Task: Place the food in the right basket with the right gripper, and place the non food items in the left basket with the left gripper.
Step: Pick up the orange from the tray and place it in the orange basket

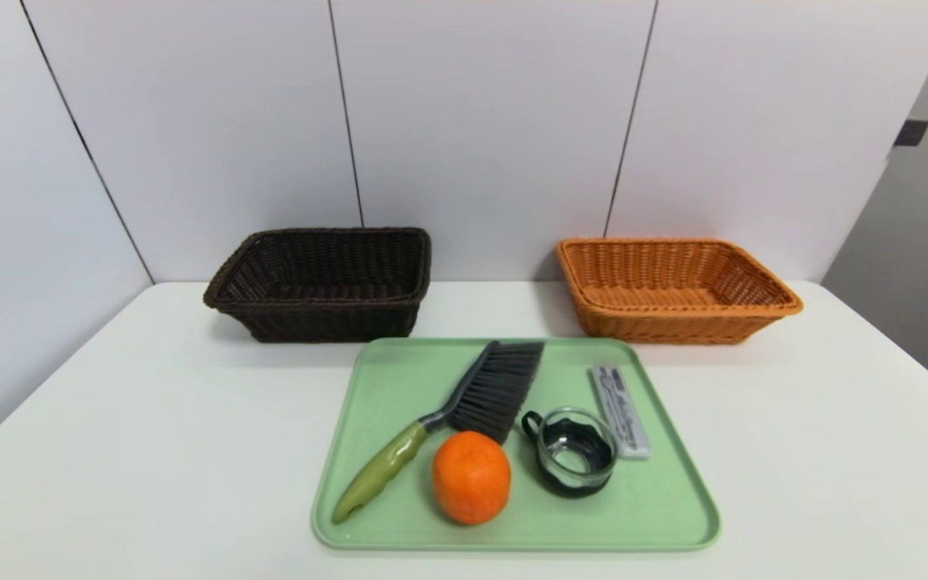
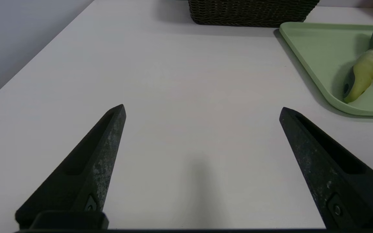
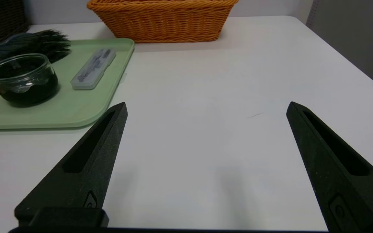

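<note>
Orange, round and dimpled, sits low centre of the head view on a pale green tray with rounded corners and a raised lip. Just to its left lies a hand brush, glossy green handle pointing lower left, dark bristle head toward the tray's upper middle. Just right of the orange stands a small clear glass jar with a dark base and a side loop; beyond it, along the tray's right edge, lies a slim translucent grey case. Behind the tray, two woven baskets with flared rims: a dark brown basket at upper left, an orange-tan basket at upper right, both showing bare weave inside. The worktop is smooth and white, backed by pale wall panels with dark seams. Neither arm shows in the head view. The left wrist view shows the left end effector, tapered black fingers spread wide over bare worktop, holding nothing, with the tray corner and brush handle at upper right. The right wrist view shows the right end effector, likewise spread wide and holding nothing, with jar, case and bristles at upper left.
</note>
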`<state>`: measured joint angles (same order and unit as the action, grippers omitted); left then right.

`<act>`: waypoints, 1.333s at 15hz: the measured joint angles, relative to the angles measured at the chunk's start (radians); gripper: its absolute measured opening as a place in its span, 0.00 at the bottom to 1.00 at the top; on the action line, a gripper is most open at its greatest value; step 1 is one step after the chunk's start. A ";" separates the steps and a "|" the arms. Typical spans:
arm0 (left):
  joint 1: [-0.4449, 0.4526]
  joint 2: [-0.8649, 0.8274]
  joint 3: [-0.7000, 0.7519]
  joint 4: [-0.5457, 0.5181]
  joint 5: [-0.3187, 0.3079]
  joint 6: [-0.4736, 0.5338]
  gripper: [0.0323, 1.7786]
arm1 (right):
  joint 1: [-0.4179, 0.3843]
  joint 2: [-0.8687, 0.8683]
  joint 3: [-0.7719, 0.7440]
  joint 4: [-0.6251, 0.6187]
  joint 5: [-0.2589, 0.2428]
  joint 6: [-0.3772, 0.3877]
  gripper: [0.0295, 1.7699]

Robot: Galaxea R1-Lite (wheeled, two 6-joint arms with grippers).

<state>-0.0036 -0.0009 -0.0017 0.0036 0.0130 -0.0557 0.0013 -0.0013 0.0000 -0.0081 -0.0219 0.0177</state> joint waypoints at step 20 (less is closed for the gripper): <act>-0.002 0.399 -0.696 0.179 -0.032 -0.015 0.95 | 0.000 0.551 -0.955 0.321 0.133 0.002 0.96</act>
<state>-0.0057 0.3983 -0.6979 0.1828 -0.0187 -0.0711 0.0009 0.5494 -0.9549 0.3130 0.1111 0.0200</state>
